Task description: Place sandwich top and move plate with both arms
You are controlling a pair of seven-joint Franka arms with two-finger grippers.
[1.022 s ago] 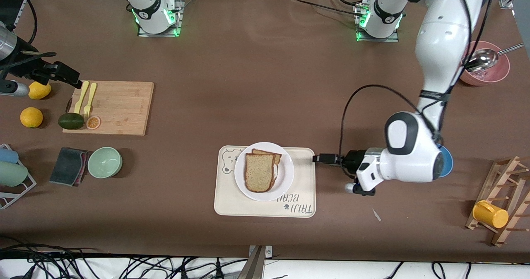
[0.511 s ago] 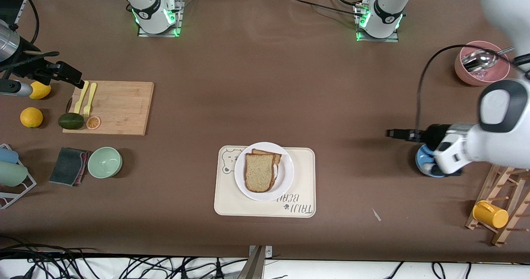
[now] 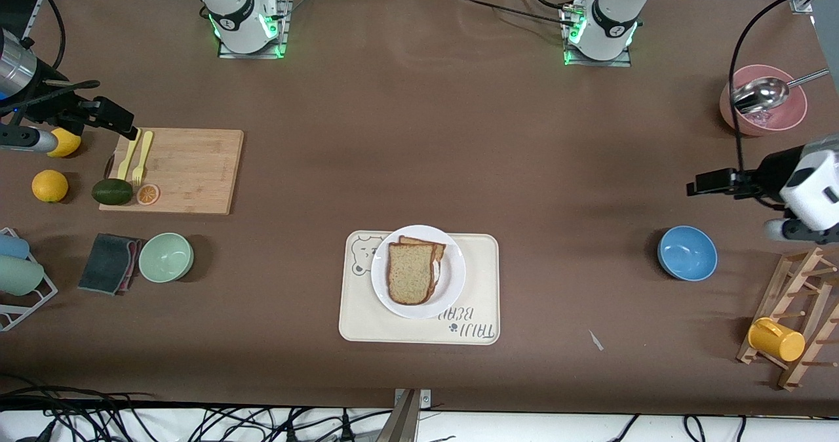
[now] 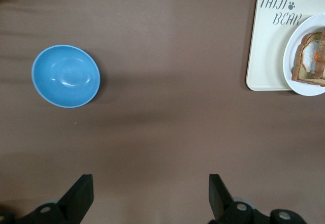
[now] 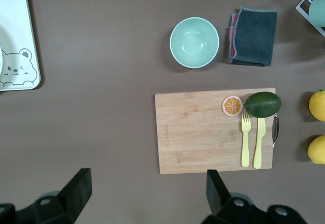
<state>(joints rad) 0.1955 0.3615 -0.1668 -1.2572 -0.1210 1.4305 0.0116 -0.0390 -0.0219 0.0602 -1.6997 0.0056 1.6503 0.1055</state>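
Observation:
The sandwich top (image 3: 411,273), a plain light-brown slice, lies on another slice whose crust peeks out beside it. Both rest on the white plate (image 3: 453,283), which stands on the cream bear tray (image 3: 482,298). In the left wrist view the plate (image 4: 300,85) shows at the edge with egg under the bread. My left gripper (image 4: 151,186) hangs open and empty over bare table near the blue bowl (image 3: 687,253), toward the left arm's end. The right gripper (image 5: 147,186) is open and empty over bare table beside the cutting board (image 5: 216,131).
A pink bowl with a metal ladle (image 3: 763,101) and a wooden rack with a yellow cup (image 3: 777,339) stand at the left arm's end. The cutting board (image 3: 174,170) holds a fork, a knife, an avocado and an orange slice. A green bowl (image 3: 166,257) and dark cloth (image 3: 108,263) lie nearer the camera.
The left arm has swung away from beside the tray, past the blue bowl, out to its end of the table. The right arm has hardly moved. Bread and plate are unchanged.

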